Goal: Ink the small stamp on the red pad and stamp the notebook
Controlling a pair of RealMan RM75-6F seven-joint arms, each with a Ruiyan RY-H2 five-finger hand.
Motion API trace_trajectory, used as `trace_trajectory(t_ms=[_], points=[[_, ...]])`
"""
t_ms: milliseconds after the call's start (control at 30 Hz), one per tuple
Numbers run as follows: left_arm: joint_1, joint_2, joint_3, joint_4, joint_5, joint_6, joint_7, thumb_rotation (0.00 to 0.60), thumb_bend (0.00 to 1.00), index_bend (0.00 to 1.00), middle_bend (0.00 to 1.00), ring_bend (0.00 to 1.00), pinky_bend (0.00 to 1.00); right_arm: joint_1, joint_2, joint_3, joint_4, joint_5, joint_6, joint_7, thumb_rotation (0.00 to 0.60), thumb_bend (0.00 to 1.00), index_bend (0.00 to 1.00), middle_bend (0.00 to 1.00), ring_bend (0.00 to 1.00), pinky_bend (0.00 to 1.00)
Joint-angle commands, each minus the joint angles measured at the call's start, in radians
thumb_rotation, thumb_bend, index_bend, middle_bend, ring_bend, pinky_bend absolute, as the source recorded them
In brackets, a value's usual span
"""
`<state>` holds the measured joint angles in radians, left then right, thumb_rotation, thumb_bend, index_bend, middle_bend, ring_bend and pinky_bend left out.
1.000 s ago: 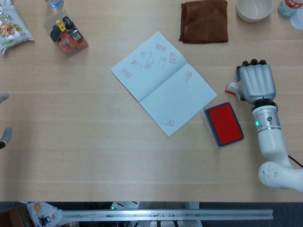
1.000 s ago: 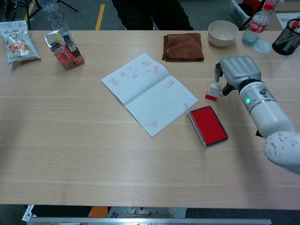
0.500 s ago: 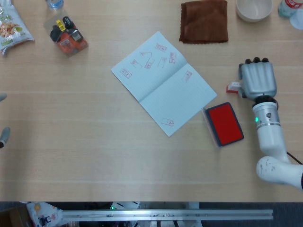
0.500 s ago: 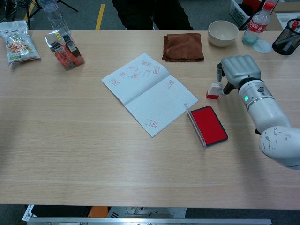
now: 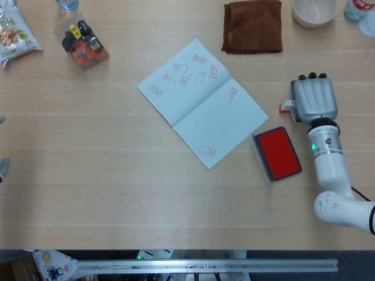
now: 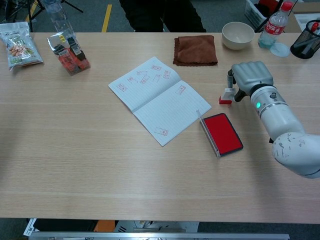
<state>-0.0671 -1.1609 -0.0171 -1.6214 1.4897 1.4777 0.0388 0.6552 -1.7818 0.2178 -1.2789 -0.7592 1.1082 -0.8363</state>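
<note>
The right hand (image 6: 252, 76) is at the right part of the table (image 6: 100, 170), with its back turned up and its fingers curled downward, and the small stamp (image 6: 226, 96) stands upright just at its inner side. In the chest view a finger and the thumb are at the two sides of the stamp, so the hand seems to pinch it, but the contact itself is hidden and it cannot be told for sure. The stamp has a white body and a red base, and the base looks to be on the table. Near the hand, toward the robot and a little inward, lies the red pad (image 6: 222, 133); it is an open case with the red ink surface inside and its lid (image 6: 208, 134) standing on edge at the side far from the hand. Further inward from the hand lies the notebook (image 6: 152, 98), open and turned at an angle, with several small red stamp marks on both pages. Beyond the hand, at the far edge of the table, there is a brown cloth (image 6: 195, 50), a white bowl (image 6: 238, 35) that looks empty, a plastic bottle (image 6: 273, 25) with a red cap, and a black mesh holder (image 6: 305, 44) with pens in it. Well apart, at the far opposite corner, lie a clear bag (image 6: 67, 50) with small coloured objects inside and a snack packet (image 6: 21, 50). Of the left hand (image 5: 3, 167) only some grey finger ends are seen at the edge of the head view, and its state cannot be told.
</note>
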Motion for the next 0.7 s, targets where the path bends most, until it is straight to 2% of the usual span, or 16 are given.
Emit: trace_trajectory(t_ms=[33,567,700], points=[[0.001,0.0,-0.001,0.0,-0.001,0.001,-0.001,0.6,0.29,0.18,0.13,0.12,0.05,0.001,0.001,-0.002,0.0,0.001,-0.001,0.001,0.6,0.23,0.54,0.42,0.3,0.31],[0.003,0.003,-0.003,0.001,-0.004,0.003,-0.003,0.6,0.29,0.18,0.13,0.12,0.05,0.016,-0.01,-0.001,0.018,0.023,-0.022,0.011,0.6,0.26,0.54,0.42,0.3,0.31],[0.005,0.006,-0.004,0.001,-0.004,0.005,-0.005,0.6,0.29,0.18,0.13,0.12,0.05,0.021,-0.013,0.002,0.023,0.031,-0.029,0.014,0.6,0.33,0.54,0.42,0.3,0.31]])
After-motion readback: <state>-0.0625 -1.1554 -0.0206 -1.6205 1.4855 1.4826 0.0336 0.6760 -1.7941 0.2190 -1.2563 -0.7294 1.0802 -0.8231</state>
